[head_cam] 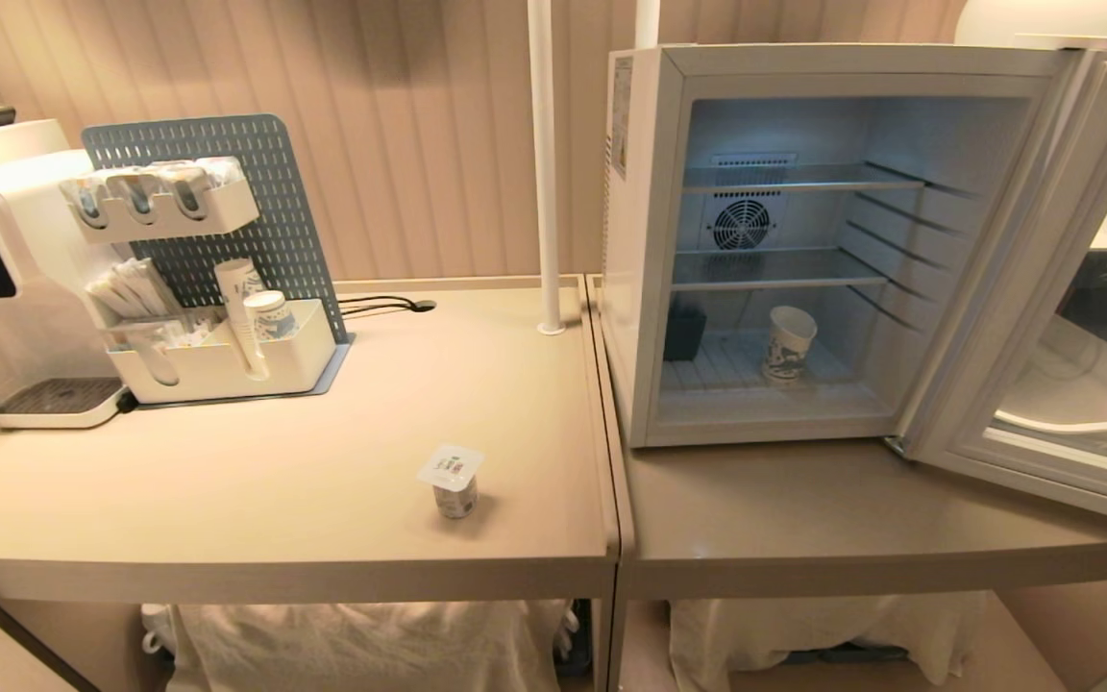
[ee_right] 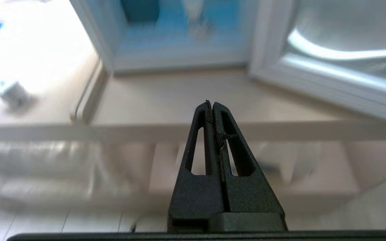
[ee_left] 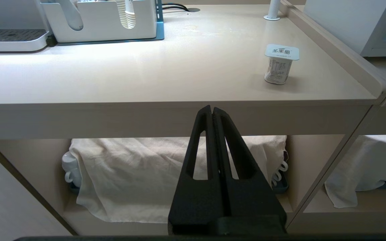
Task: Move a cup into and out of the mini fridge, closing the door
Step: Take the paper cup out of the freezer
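One cup (head_cam: 790, 343): upright on the floor of the mini fridge (head_cam: 640, 240), so it sits inside and ready for lifting out.
Door (head_cam: 1044, 288): swung wide to the right, leaving the opening free.
Right tool (ee_right: 212, 104): pressed closed, empty, before the counter (ee_right: 186, 97), facing the fridge.
Left tool (ee_left: 212, 108): closed, empty, parked below the counter edge.

Beige ribbed wall (head_cam: 438, 144) behind two pale tables (head_cam: 275, 538) set edge to edge, white pole (head_cam: 544, 163) rising between, pale cloths (ee_left: 139, 174) draped over the shelf beneath
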Robot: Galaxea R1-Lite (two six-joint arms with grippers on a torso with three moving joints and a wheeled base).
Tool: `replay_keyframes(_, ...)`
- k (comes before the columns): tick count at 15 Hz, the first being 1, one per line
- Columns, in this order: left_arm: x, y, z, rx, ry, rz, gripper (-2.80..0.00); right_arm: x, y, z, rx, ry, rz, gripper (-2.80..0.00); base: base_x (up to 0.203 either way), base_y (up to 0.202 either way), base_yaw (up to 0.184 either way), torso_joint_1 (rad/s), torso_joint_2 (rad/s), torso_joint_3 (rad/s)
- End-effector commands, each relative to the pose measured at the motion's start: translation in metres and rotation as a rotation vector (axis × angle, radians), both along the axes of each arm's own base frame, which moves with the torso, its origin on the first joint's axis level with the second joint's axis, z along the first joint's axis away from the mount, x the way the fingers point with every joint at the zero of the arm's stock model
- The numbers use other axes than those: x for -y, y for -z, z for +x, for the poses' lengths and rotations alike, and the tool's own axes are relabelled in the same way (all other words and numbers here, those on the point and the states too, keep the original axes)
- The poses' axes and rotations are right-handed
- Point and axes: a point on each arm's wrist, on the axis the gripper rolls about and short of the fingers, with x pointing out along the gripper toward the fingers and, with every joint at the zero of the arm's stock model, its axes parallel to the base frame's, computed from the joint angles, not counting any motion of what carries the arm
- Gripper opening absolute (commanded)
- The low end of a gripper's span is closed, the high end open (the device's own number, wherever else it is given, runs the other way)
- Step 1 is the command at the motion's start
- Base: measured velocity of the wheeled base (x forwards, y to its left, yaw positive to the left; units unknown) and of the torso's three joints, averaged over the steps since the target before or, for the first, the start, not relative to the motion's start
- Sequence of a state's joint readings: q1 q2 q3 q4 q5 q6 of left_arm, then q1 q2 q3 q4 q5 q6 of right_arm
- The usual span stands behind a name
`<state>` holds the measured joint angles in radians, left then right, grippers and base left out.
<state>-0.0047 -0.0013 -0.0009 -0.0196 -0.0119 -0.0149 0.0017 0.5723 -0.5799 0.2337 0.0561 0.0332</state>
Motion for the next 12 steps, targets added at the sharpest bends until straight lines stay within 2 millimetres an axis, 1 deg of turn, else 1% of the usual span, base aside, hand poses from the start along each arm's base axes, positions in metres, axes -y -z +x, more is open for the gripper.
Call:
replay_keyframes(1,0.0,0.0,0.0,0.001,0.0,0.0,-2.8,-0.001,0.005,0.099,-0.362,-0.046,0.008,-2.8,0.0,0.0,0.0,0.0,0.0,0.0)
replay_keyframes(3,0.0,0.0,0.0,0.001,0.0,0.0,-2.8,-0.002,0.031,0.152,-0.535,-0.097,-0.001,-2.8,0.0,0.0,0.0,0.0,0.0,0.0)
replay_keyframes(5,0.0,0.0,0.0,-0.001,0.0,0.0,-2.8,-0.003,0.062,0.199,-0.596,-0.126,-0.008,-2.8,0.0,0.0,0.0,0.0,0.0,0.0)
replay_keyframes(6,0.0,0.0,0.0,-0.001,0.0,0.0,-2.8,-0.004,0.08,0.223,-0.585,-0.131,-0.015,-2.8,0.0,0.0,0.0,0.0,0.0,0.0)
replay_keyframes(8,0.0,0.0,0.0,0.0,0.0,0.0,-2.8,-0.006,0.119,0.269,-0.508,-0.116,-0.041,-2.8,0.0,0.0,0.0,0.0,0.0,0.0)
replay_keyframes(9,0.0,0.0,0.0,-0.002,0.0,0.0,-2.8,-0.008,0.136,0.291,-0.423,-0.1,-0.058,-2.8,0.0,0.0,0.0,0.0,0.0,0.0)
replay_keyframes(11,0.0,0.0,0.0,-0.001,0.0,0.0,-2.8,-0.018,0.169,0.326,-0.27,-0.042,-0.103,-2.8,0.0,0.0,0.0,0.0,0.0,0.0)
replay_keyframes(12,0.0,0.0,0.0,0.0,0.0,0.0,-2.8,-0.026,0.18,0.34,-0.212,-0.001,-0.129,-2.8,0.0,0.0,0.0,0.0,0.0,0.0)
